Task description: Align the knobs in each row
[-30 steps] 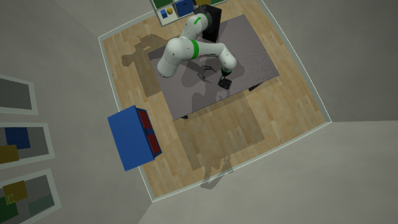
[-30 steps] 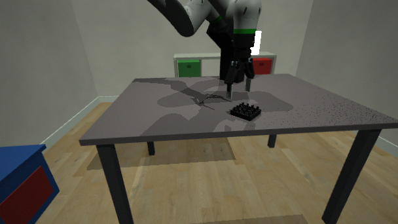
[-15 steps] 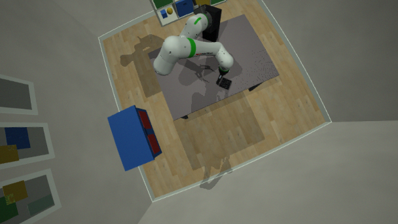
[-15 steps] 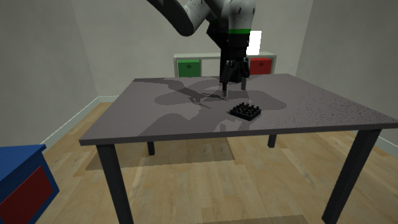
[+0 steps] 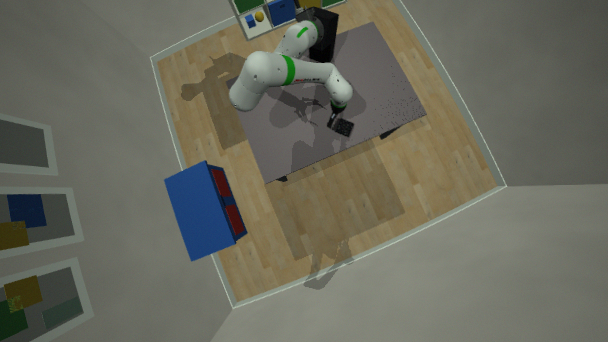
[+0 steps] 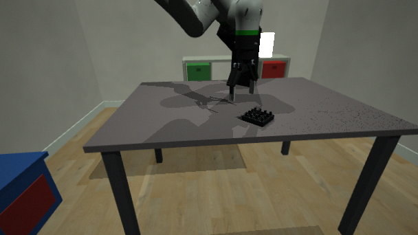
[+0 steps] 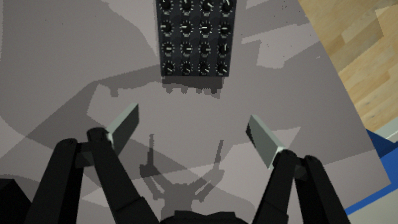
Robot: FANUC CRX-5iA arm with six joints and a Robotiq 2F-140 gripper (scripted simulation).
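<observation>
The black knob box stands on the table near its front edge. The wrist view shows four columns of dark knobs with white lines; the box's far edge is cut off. In the row second from the bottom there, the rightmost knob has a line that looks upright, while the other three lines lie roughly sideways. Other lines are too small to read surely. Socket and printed names cannot be made out. My gripper is open and empty, above the table, beside the box and not over it.
The grey table bears the box and shadows of the arm. A blue cabinet with red fronts stands on the floor beyond the table's side. A low shelf stands behind the arm.
</observation>
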